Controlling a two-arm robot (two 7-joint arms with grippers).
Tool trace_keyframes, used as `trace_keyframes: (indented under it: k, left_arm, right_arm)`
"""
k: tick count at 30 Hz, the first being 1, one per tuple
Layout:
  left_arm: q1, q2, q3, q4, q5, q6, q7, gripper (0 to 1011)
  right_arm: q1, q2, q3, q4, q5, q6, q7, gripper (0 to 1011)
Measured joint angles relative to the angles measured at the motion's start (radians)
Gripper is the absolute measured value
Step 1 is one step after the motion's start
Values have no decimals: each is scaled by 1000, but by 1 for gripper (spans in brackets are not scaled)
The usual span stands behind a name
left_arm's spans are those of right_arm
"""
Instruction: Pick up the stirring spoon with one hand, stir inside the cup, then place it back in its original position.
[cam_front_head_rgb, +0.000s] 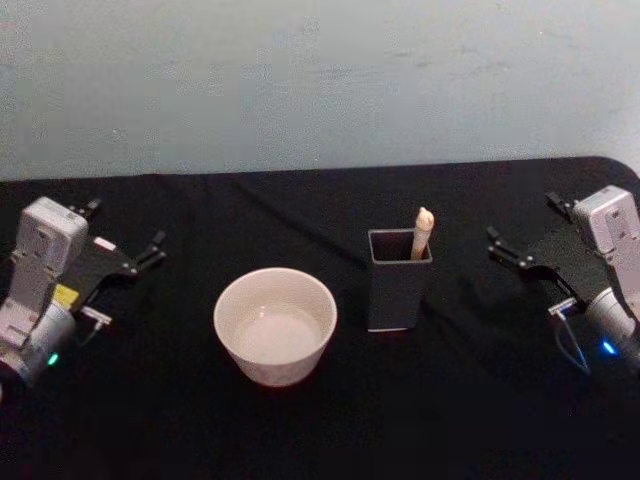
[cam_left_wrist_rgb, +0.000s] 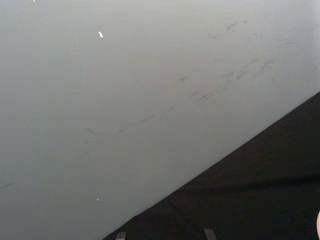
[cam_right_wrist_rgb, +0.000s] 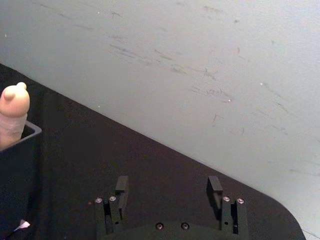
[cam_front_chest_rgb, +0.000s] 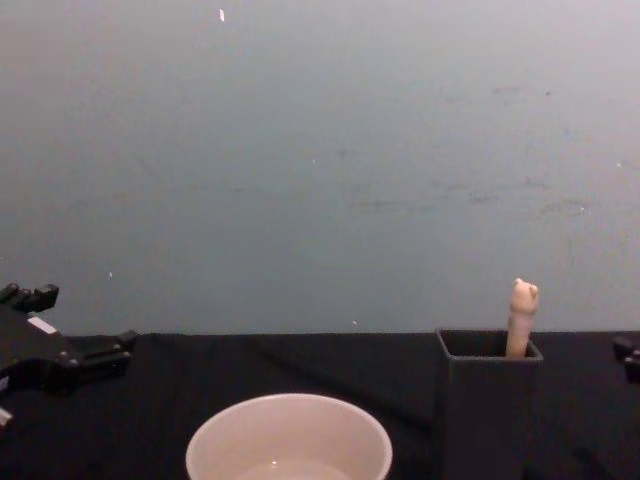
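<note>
1. Two fingers of the left gripper (cam_front_head_rgb: 128, 224) are spread wide and hold nothing; it sits well to the left of the cup (cam_front_head_rgb: 275, 325).
2. It carries a small white label (cam_front_head_rgb: 103, 243) and a yellow sticker (cam_front_head_rgb: 65, 295); no writing on either can be read.
3. The right gripper (cam_front_head_rgb: 522, 222), also wide open and empty, sits well to the right of the cup, beyond the box (cam_front_head_rgb: 398, 290).
4. The box stands upright just right of the cup, not touching it.
5. The spoon (cam_front_head_rgb: 422, 232) stands in the box at the corner farthest from the cup, with its cream knob above the rim and its bowl hidden.
6. Everything sits on a black table (cam_front_head_rgb: 300, 430).
</note>
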Motion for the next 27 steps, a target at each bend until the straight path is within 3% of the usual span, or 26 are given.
trace_keyframes:
  k: [22, 27]
  left_arm:
    - [0, 0, 0, 0, 0, 0, 0, 1001]
    - [0, 0, 0, 0, 0, 0, 0, 1001]
  right_arm:
    - [0, -1, 1, 0, 0, 0, 1, 1000]
    - [-8, -7, 13, -18, 10, -12, 32, 1000]
